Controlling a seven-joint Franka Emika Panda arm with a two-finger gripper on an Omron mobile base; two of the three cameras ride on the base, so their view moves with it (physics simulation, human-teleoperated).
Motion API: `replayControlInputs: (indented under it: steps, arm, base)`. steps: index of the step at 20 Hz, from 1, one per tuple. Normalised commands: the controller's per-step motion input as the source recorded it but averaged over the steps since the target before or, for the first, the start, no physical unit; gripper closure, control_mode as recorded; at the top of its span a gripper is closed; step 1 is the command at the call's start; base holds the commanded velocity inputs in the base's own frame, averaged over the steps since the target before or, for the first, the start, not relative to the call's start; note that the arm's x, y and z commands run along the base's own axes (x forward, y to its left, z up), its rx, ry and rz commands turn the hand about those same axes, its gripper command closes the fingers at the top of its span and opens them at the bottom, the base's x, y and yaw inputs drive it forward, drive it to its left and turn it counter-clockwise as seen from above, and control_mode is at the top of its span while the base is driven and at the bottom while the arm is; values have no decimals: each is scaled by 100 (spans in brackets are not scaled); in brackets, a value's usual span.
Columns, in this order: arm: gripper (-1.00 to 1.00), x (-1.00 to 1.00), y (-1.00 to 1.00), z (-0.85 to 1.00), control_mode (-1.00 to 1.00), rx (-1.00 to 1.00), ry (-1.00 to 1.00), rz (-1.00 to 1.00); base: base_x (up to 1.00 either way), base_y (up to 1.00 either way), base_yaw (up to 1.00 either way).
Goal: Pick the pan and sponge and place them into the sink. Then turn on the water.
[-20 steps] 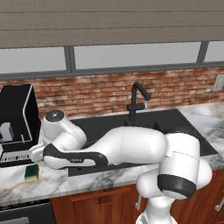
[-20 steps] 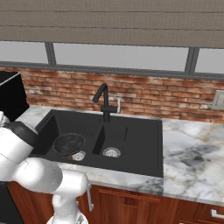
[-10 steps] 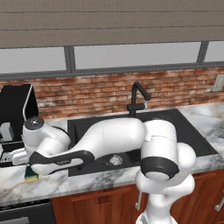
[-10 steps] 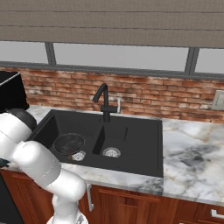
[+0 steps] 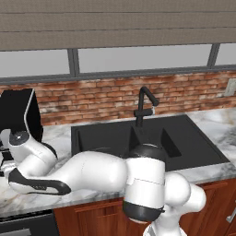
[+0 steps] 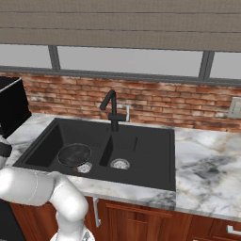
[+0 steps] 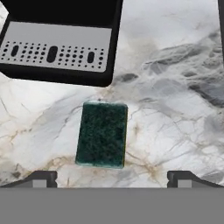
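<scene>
In the hand view the sponge (image 7: 102,134) lies flat on the marble counter with its dark green side up and a thin yellow edge showing. My gripper (image 7: 113,179) hangs above it, open wide, with one fingertip on each side of the sponge and nothing held. The black pan (image 6: 74,154) rests in the left basin of the black double sink (image 6: 141,129), beside a silver drain (image 6: 84,167). The gooseneck faucet (image 6: 110,108) stands behind the divider, and no stream falls from it. The arm stretches far left across the counter (image 5: 60,138).
A black box-shaped appliance (image 5: 16,115) stands at the counter's left end. Its base with a grey perforated tray (image 7: 57,43) lies just beyond the sponge. The brick wall and window run behind the sink. Marble counter (image 6: 207,164) spreads right of the sink.
The arm has swung further left and lower over the counter. The sponge, seen earlier in the left base view, is now hidden behind the arm there.
</scene>
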Motion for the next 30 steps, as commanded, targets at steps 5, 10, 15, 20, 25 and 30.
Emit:
replayControlInputs:
  steps: [5,10,15,20,25,30]
  arm:
    - [-100,7,3,-42,-100,0,3,-6]
    - [-100,5,0,-40,-100,0,2,-2]
    - [-100,12,0,-44,-100,0,2,0]
    - [-100,10,0,-44,-100,0,0,0]
    - [-100,15,0,-31,-100,0,0,0]
    - [100,9,1,-12,-100,0,0,0]
  base:
    - [0,0,0]
    - [0,0,0]
    - [0,0,0]
    - [0,0,0]
    - [0,0,0]
    - [0,0,0]
